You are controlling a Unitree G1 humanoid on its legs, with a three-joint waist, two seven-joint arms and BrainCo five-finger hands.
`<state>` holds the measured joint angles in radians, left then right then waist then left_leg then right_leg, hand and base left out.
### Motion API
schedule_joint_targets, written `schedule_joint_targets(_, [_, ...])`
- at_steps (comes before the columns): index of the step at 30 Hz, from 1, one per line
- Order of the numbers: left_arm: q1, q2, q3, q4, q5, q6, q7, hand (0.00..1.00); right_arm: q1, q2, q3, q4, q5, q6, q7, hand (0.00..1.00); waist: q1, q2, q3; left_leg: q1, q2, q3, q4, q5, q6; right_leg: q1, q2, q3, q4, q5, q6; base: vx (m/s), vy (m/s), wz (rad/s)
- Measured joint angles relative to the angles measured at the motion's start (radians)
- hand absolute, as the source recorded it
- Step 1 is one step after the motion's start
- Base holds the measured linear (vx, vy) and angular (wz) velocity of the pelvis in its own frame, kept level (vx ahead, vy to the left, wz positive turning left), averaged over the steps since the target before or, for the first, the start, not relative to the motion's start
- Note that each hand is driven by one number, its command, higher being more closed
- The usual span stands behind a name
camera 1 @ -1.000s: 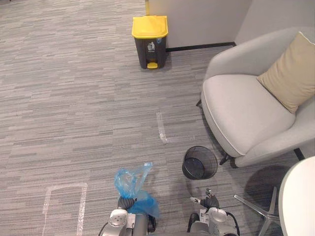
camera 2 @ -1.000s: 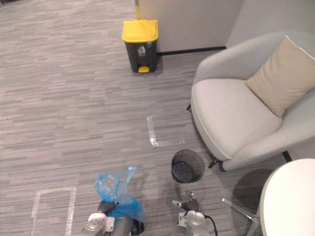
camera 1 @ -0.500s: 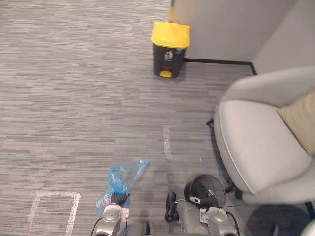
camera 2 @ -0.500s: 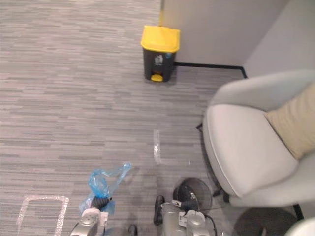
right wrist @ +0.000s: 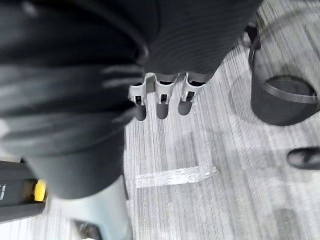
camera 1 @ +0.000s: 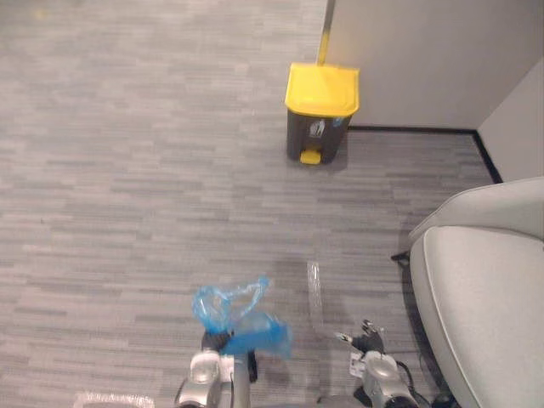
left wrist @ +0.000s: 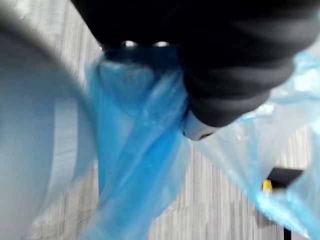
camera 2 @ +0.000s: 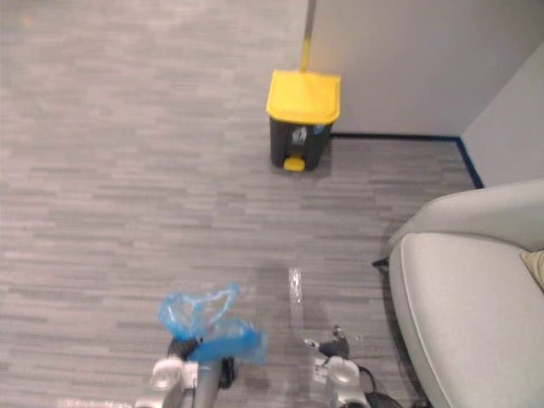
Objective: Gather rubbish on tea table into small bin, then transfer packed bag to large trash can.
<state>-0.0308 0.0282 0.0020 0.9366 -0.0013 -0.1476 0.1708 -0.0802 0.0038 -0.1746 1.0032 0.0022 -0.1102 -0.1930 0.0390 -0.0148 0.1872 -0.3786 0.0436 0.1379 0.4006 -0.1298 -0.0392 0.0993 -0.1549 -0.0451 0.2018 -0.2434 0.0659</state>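
Grey carpet (camera 1: 127,170) runs to a yellow-lidded pedal bin (camera 1: 321,110) by the wall (camera 1: 425,59), well apart from the left robot hand (camera 1: 218,342), curled round a blue rubbish bag (camera 1: 242,327), while the right robot hand (right wrist: 161,100) hangs slack and empty: seemingly the carrying step, next calling for walking closer and opening the lid.

You see a pale grey armchair (camera 1: 484,289) at the right edge, standing on grey striped carpet (camera 1: 127,170). A strip of clear tape (camera 1: 314,287) lies on the carpet near the chair. Farther off, a light wall (camera 1: 425,51) meets the floor along a black skirting (camera 1: 416,129).
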Motion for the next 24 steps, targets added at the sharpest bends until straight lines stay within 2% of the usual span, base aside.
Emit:
schedule_joint_targets(2, [0.015, 0.002, 0.000, -0.001, 0.000, 0.002, 0.000, 1.00, 0.009, 0.010, 0.000, -0.003, 0.000, 0.002, 0.001, 0.00, 0.005, -0.003, 0.001, 0.067, -0.007, 0.045, 0.024, -0.059, 0.034, -0.038, -0.023, 0.062, 0.173, 0.018, 0.027, 0.48, 0.306, -0.44])
schedule_joint_targets(4, [0.028, 0.011, -0.014, 0.001, 0.001, 0.005, 0.000, 1.00, 0.013, 0.020, 0.001, -0.004, -0.001, 0.002, 0.002, 0.00, 0.006, -0.006, 0.000, 0.136, -0.011, 0.075, 0.012, -0.093, 0.050, -0.130, -0.036, 0.105, 0.421, 0.060, 0.093, 0.35, 0.160, -0.36])
schedule_joint_targets(5, [0.026, 0.024, -0.025, 0.002, 0.001, 0.007, 0.001, 1.00, 0.013, 0.027, 0.002, -0.004, -0.001, 0.002, 0.004, 0.00, -0.003, -0.009, -0.001, 0.169, -0.014, 0.081, -0.001, -0.109, 0.058, -0.207, -0.034, 0.111, 0.576, 0.056, 0.101, 0.35, 0.103, -0.17])
schedule_joint_targets(6, [0.024, 0.027, -0.025, 0.003, 0.001, 0.008, 0.001, 1.00, 0.013, 0.029, 0.002, -0.004, -0.001, 0.002, 0.005, 0.00, -0.005, -0.008, -0.001, 0.187, -0.015, 0.083, -0.012, -0.115, 0.062, -0.245, -0.032, 0.100, 0.639, 0.047, 0.091, 0.36, 0.055, -0.18])
schedule_joint_targets(7, [0.020, 0.031, -0.021, 0.006, 0.001, 0.008, 0.002, 1.00, 0.010, 0.031, 0.002, -0.004, -0.002, 0.002, 0.006, 0.00, -0.005, -0.008, 0.001, 0.243, -0.015, 0.092, -0.047, -0.123, 0.065, -0.316, -0.028, 0.060, 0.726, 0.016, 0.061, 0.44, 0.031, -0.22])
schedule_joint_targets(8, [0.021, 0.033, -0.020, 0.017, 0.000, 0.008, 0.003, 1.00, 0.015, 0.031, 0.003, -0.004, -0.002, 0.003, 0.006, 0.00, -0.006, -0.004, 0.003, 0.310, -0.013, 0.099, -0.092, -0.123, 0.065, -0.350, -0.017, 0.021, 0.737, -0.013, 0.026, 0.38, -0.007, -0.21])
schedule_joint_targets(9, [0.024, 0.033, -0.020, 0.020, 0.000, 0.008, 0.003, 1.00, 0.019, 0.030, 0.003, -0.004, -0.002, 0.003, 0.006, 0.00, -0.008, -0.002, 0.004, 0.338, -0.010, 0.101, -0.112, -0.123, 0.065, -0.360, -0.009, 0.000, 0.723, -0.023, 0.013, 0.38, -0.055, -0.13])
schedule_joint_targets(10, [0.028, 0.035, -0.015, 0.023, 0.000, 0.008, 0.004, 1.00, 0.022, 0.029, 0.007, -0.009, -0.003, 0.001, 0.006, 0.00, -0.012, 0.009, 0.009, 0.396, 0.007, 0.102, -0.154, -0.123, 0.065, -0.390, 0.021, -0.052, 0.644, -0.041, -0.010, 0.37, -0.103, -0.01])
schedule_joint_targets(12, [0.021, 0.035, 0.004, 0.025, 0.000, 0.008, 0.004, 1.00, 0.011, 0.027, 0.014, -0.007, -0.003, 0.002, 0.006, 0.00, -0.026, 0.011, 0.010, 0.436, 0.025, 0.099, -0.194, -0.124, 0.063, -0.449, 0.053, -0.104, 0.504, -0.038, -0.020, 0.37, -0.142, 0.09])
schedule_joint_targets(13, [0.018, 0.037, 0.009, 0.026, 0.000, 0.007, 0.004, 1.00, 0.005, 0.025, 0.017, -0.008, -0.003, 0.002, 0.005, 0.00, -0.035, 0.011, 0.010, 0.464, 0.040, 0.095, -0.226, -0.134, 0.045, -0.483, 0.080, -0.116, 0.360, 0.004, -0.020, 0.39, -0.191, 0.25])
schedule_joint_targets(14, [0.023, 0.045, 0.008, 0.028, 0.000, 0.007, 0.002, 1.00, 0.016, 0.021, 0.024, -0.006, -0.004, 0.002, 0.006, 0.00, -0.040, -0.018, -0.004, 0.490, 0.024, 0.079, -0.248, -0.150, 0.008, -0.481, 0.088, -0.108, 0.168, 0.139, -0.025, 0.41, -0.196, 0.27])
schedule_joint_targets(15, [0.023, 0.050, 0.009, 0.033, 0.000, 0.007, 0.002, 1.00, 0.020, 0.018, 0.023, -0.004, -0.004, 0.003, 0.006, 0.00, -0.041, -0.020, -0.004, 0.494, 0.017, 0.066, -0.249, -0.158, -0.006, -0.478, 0.086, -0.107, 0.171, 0.203, -0.064, 0.43, -0.186, 0.18])
schedule_joint_targets(16, [0.013, 0.033, 0.009, 0.057, 0.001, 0.008, 0.001, 1.00, 0.018, -0.006, 0.020, -0.005, -0.004, 0.005, 0.007, 0.00, -0.040, 0.014, -0.005, 0.508, 0.053, 0.035, -0.247, -0.163, -0.021, -0.476, 0.109, -0.116, 0.213, 0.161, -0.099, 0.52, -0.227, 0.06])
schedule_joint_targets(17, [0.014, 0.027, 0.010, 0.058, 0.003, 0.007, 0.001, 1.00, 0.013, -0.022, 0.012, -0.005, -0.004, 0.005, 0.007, 0.00, -0.041, 0.029, -0.003, 0.521, 0.068, 0.007, -0.239, -0.159, -0.027, -0.470, 0.120, -0.130, 0.230, 0.122, -0.103, 0.52, -0.234, 0.03])
schedule_joint_targets(18, [0.014, 0.024, 0.011, 0.060, 0.004, 0.007, 0.002, 1.00, 0.013, -0.026, 0.008, -0.005, -0.004, 0.005, 0.007, 0.00, -0.042, 0.036, 0.000, 0.523, 0.075, -0.001, -0.239, -0.157, -0.030, -0.461, 0.126, -0.137, 0.233, 0.108, -0.107, 0.52, -0.253, 0.24])
schedule_joint_targets(19, [0.008, 0.021, 0.018, 0.063, 0.008, 0.008, 0.001, 1.00, 0.019, -0.026, -0.017, -0.001, -0.004, 0.007, 0.007, 0.00, -0.052, 0.044, -0.002, 0.523, 0.094, -0.022, -0.214, -0.137, -0.062, -0.436, 0.130, -0.164, 0.243, 0.081, -0.125, 0.25, -0.129, 0.30])
schedule_joint_targets(20, [0.007, 0.020, 0.021, 0.063, 0.010, 0.008, 0.001, 1.00, 0.023, -0.024, -0.023, 0.000, -0.003, 0.008, 0.007, 0.00, -0.054, 0.044, -0.002, 0.521, 0.099, -0.026, -0.196, -0.132, -0.071, -0.424, 0.130, -0.171, 0.241, 0.077, -0.129, 0.40, -0.193, 0.45])
schedule_joint_targets(21, [0.006, 0.008, 0.033, 0.062, 0.013, 0.007, 0.001, 1.00, 0.043, -0.021, -0.030, 0.000, -0.003, 0.011, 0.007, 0.00, -0.053, 0.045, -0.001, 0.506, 0.116, -0.043, -0.092, -0.112, -0.102, -0.365, 0.139, -0.188, 0.211, 0.070, -0.137, 0.37, -0.150, 0.38])
schedule_joint_targets(22, [0.015, -0.017, 0.061, 0.052, 0.017, 0.007, 0.000, 1.00, 0.059, -0.018, -0.022, -0.009, -0.003, 0.011, 0.007, 0.00, -0.047, 0.039, 0.000, 0.435, 0.131, -0.042, 0.116, -0.070, -0.123, -0.277, 0.142, -0.188, 0.149, 0.054, -0.130, 0.45, -0.160, 0.35])
schedule_joint_targets(23, [0.019, -0.025, 0.062, 0.046, 0.017, 0.007, -0.001, 1.00, 0.060, -0.019, -0.015, -0.011, -0.002, 0.011, 0.006, 0.00, -0.046, 0.040, -0.001, 0.405, 0.140, -0.035, 0.195, -0.063, -0.119, -0.251, 0.143, -0.187, 0.128, 0.046, -0.131, 0.37, -0.035, 0.11])
schedule_joint_targets(24, [0.037, -0.054, 0.065, 0.025, 0.017, 0.006, -0.002, 1.00, 0.062, -0.017, -0.007, -0.011, -0.002, 0.011, 0.007, 0.00, -0.034, 0.045, -0.002, 0.296, 0.182, 0.003, 0.422, -0.114, -0.085, -0.178, 0.151, -0.181, 0.081, 0.036, -0.139, 0.28, 0.019, -0.06])
